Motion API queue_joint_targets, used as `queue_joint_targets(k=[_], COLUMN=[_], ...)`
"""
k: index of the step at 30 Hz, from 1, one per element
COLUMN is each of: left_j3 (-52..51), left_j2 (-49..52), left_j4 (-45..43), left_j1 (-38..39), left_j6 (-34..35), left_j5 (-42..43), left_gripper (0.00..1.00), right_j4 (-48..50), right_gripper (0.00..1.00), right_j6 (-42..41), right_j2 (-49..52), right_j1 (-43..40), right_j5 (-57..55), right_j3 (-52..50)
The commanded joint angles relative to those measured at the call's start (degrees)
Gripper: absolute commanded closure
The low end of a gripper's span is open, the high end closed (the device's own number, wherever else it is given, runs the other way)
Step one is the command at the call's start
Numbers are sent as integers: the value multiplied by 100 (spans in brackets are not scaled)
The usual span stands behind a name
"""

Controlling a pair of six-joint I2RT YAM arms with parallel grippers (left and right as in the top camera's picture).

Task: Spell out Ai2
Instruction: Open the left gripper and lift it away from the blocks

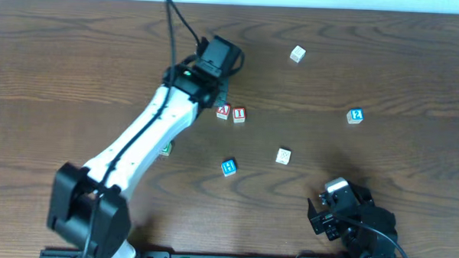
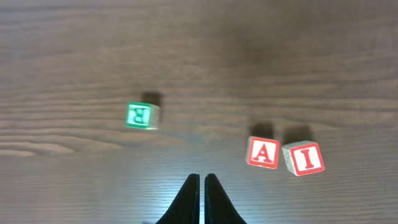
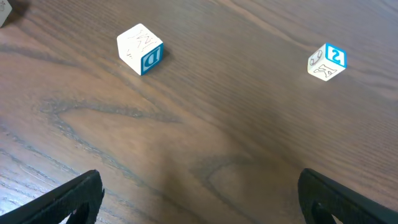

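Ai2 looks two-thirds spelled. The red A cube and red I cube sit side by side, close together, mid-counter toward the far edge. The blue 2 cube lies well apart toward the right edge, roughly level with them. We judge the open side right of the I is meant for the 2. Our left hand is clenched on nothing, near the A. Our right hand hangs spread wide and empty by the near edge. The counter between I and 2 is bare; a white cube with a blue letter lies nearer us.

A cube beside I cube; 2 cube well apart.
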State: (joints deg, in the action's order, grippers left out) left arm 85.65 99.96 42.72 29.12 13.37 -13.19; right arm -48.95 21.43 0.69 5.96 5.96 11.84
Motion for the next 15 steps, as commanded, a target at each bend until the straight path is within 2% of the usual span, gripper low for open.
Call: queue_joint_targets(k=[1,7,15], left_j3=[66,66,59], left_j2=[-70,-162,-1113], left_j4=[92,334,466], left_j1=[-142,-291,-616], left_j6=[-267,-310,-481], left_j5=[-68,-26,-24], left_gripper=[94,94,94], right_j4=[-24,-24,37], right_gripper=[1,1,1], right_j6=[48,48,48], right_j2=[-37,-37,-37], right_j1=[-42,-42,-42], right_j5=[46,46,46], right_j3=[-66,-66,-66])
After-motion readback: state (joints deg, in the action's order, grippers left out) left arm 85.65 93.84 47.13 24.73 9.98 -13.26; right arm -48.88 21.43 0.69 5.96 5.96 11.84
